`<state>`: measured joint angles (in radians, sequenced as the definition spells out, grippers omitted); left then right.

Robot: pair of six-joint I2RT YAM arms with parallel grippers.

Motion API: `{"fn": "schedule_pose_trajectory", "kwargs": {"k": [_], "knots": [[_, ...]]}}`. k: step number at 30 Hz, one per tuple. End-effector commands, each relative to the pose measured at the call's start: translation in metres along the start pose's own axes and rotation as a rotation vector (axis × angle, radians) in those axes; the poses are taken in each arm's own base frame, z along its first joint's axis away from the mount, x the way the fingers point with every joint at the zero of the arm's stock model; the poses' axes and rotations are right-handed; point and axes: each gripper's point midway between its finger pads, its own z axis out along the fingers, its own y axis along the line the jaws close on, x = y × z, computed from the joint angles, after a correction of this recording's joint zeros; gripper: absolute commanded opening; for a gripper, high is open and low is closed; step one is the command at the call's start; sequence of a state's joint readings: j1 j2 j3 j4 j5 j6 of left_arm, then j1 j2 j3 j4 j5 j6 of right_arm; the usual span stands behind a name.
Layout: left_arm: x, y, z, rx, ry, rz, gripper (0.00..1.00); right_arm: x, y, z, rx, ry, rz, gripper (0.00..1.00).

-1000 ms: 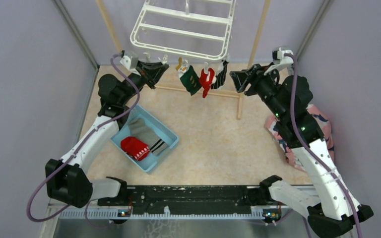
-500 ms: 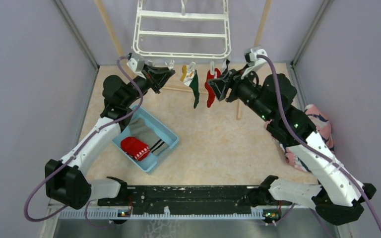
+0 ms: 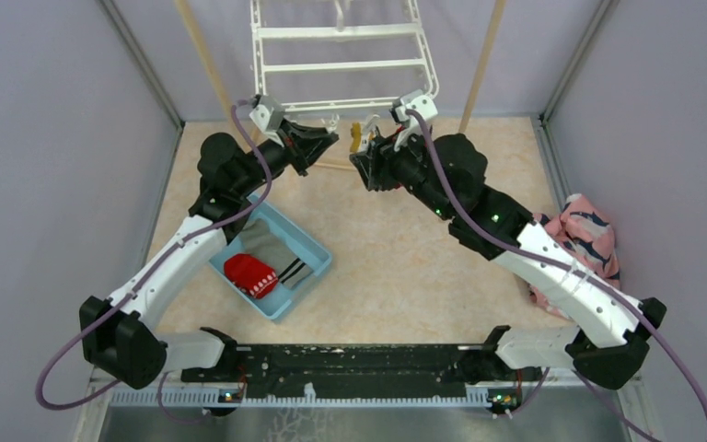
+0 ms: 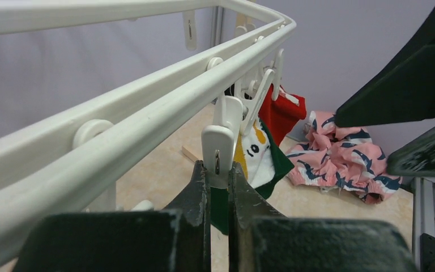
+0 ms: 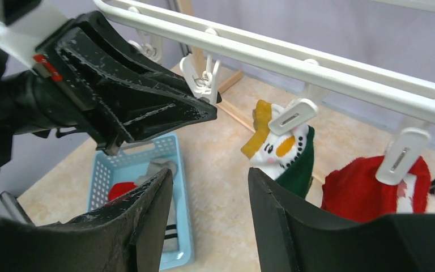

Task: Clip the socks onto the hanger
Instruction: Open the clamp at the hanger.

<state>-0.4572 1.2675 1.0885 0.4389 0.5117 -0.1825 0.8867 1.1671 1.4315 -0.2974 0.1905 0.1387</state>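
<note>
- Left gripper (image 4: 218,173) pinches one white clip (image 4: 217,144) on the hanger (image 5: 317,59).
- Right gripper (image 5: 209,175) gapes wide, empty.
- Two hang in plain sight: one green sock (image 5: 295,164), one red sock (image 5: 365,187).
- One blue basket (image 3: 300,233) holds two more socks (image 3: 250,274).

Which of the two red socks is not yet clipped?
The red sock in the blue basket; the other red sock hangs from a clip.

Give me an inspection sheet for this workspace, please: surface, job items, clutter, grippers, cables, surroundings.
Surface: beige tabletop.
Job's things: white hanger carries a green-white sock and a red sock, both clipped on; a second red sock and a grey sock lie in the blue basket.
Clutter: pink cloth at the right.
Grippers: left gripper shut on a clip; right gripper open, empty.
Cables: purple cable along each arm; no snag seen.
Surroundings: grey walls, wooden poles.
</note>
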Motion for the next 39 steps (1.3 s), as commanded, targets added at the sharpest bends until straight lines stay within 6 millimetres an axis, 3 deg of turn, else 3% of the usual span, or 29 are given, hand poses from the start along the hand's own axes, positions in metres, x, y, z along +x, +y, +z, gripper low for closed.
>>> {"fn": "schedule_pose_trajectory", "kwargs": {"k": [1,5,8,14,24,39], "knots": [[-0.001,-0.019,0.001,0.051,0.053,-0.015,0.0,-0.026,0.003,0.017,0.008,-0.096,-0.036,0.56],[0.002,-0.022,0.002,0.049,0.074,-0.029,0.0,-0.031,0.006,0.032,0.011,-0.102,-0.052,0.66],[0.002,-0.026,0.001,0.058,0.074,-0.03,0.0,-0.036,0.007,0.039,0.015,-0.115,-0.061,0.67],[0.009,-0.026,0.001,0.052,0.092,-0.041,0.0,-0.047,0.003,0.051,0.054,-0.142,-0.071,0.66],[0.01,-0.029,0.001,0.051,0.097,-0.044,0.0,-0.041,0.005,0.078,0.069,-0.122,-0.083,0.67],[0.007,-0.048,0.003,0.105,0.108,-0.055,0.0,-0.04,0.003,0.089,0.095,-0.149,-0.055,0.59]]}}
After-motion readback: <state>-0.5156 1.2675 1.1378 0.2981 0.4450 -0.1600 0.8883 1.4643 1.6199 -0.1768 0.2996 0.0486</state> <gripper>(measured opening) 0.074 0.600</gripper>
